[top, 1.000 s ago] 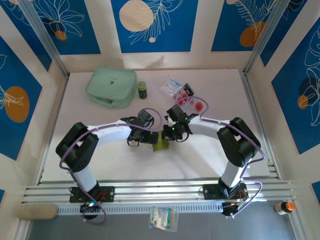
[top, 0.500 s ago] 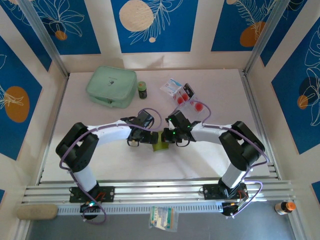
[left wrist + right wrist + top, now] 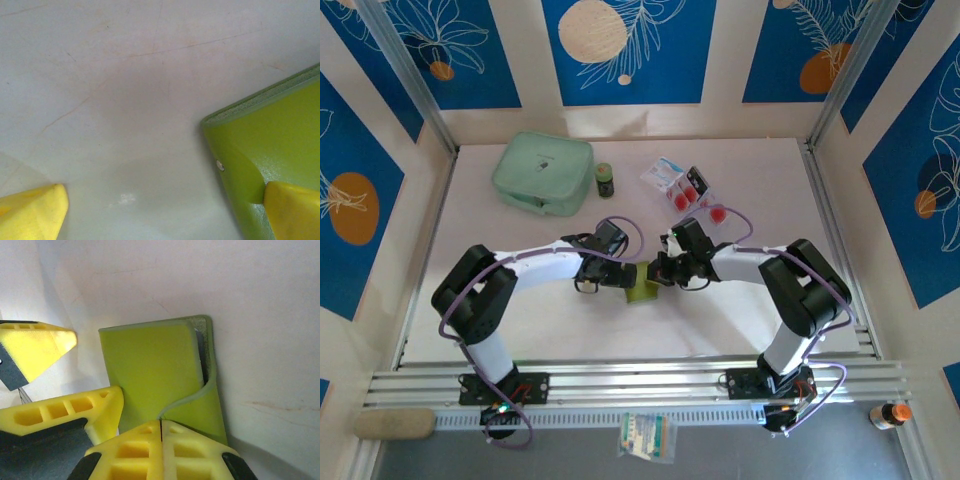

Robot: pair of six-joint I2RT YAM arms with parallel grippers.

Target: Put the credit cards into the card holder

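Top looks down; wrists close, share card holder (image 3: 155, 370).

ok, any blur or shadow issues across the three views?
Top external: sharp, evenly lit. Left wrist: left fingertips blurred, card holder edge slightly soft, dim shadow patch on the table. Right wrist: card holder crisp, table shaded to its left.

Nothing legible here: the print on the packet (image 3: 645, 436) at the near edge is too small to read.
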